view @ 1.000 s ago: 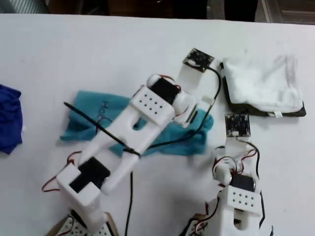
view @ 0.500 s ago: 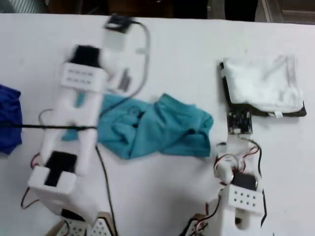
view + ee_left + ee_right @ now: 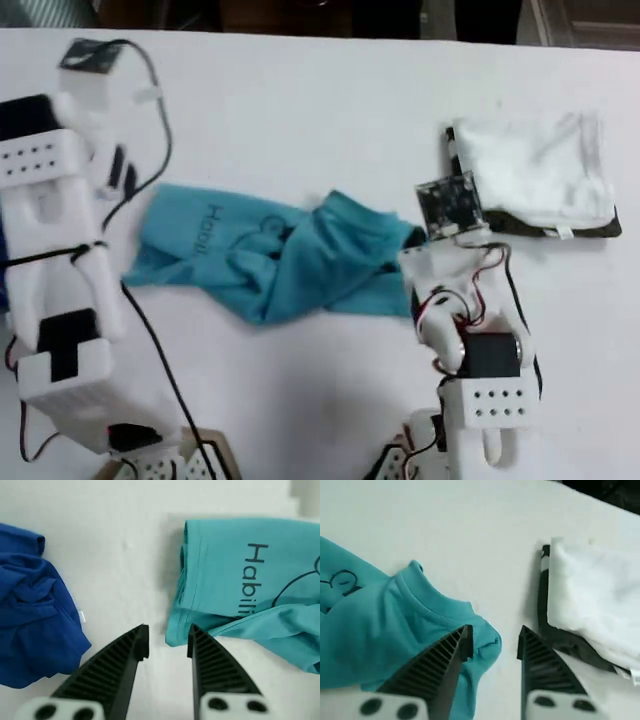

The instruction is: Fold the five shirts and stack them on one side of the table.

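Just ahead of the left pincer [image 3: 167, 632], whose jaws stand spread and empty, lies the hem corner of the teal shirt [image 3: 235, 575], with the blue shirt [image 3: 35, 610] near its other finger. The right pincer [image 3: 496, 634], likewise spread, hangs at the collar end, close to the folded stack [image 3: 590, 595]. A shallow pinch may catch a single layer and bunch the crumpled middle, and a wide swing may knock the stack.

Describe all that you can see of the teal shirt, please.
The teal shirt is soft knit cloth with dark print. It lies crumpled, partly folded over itself, on the white table, collar toward the folded white shirt. Nothing grips it: the open left pincer and right pincer hang at its opposite ends.
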Robot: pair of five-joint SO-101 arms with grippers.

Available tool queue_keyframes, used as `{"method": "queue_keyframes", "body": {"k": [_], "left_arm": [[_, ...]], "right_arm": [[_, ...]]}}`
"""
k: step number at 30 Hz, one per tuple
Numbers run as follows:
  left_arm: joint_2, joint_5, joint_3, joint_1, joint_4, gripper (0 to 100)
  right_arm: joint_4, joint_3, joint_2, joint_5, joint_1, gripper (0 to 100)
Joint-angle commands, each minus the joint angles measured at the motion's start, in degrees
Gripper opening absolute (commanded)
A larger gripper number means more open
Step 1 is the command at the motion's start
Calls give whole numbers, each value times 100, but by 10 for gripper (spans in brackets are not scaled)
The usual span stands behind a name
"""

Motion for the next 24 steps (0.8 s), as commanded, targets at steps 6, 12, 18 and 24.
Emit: {"method": "queue_keyframes", "body": {"k": [6, 12, 18, 24], "left_arm": [[-352, -176, 875, -369, -308, 150], [-360, -167, 1692, -369, -774, 150], [-1248, -167, 2853, -325, -1363, 150], [-2831, -185, 4927, -53, -2470, 150]], "right_arm": [[980, -2681, 2686, -44, -558, 156], [1218, -3552, 3793, -44, -1262, 156], [1121, -3859, 4769, -44, -1631, 156], [1455, -4448, 5824, -44, -1640, 156]]}}
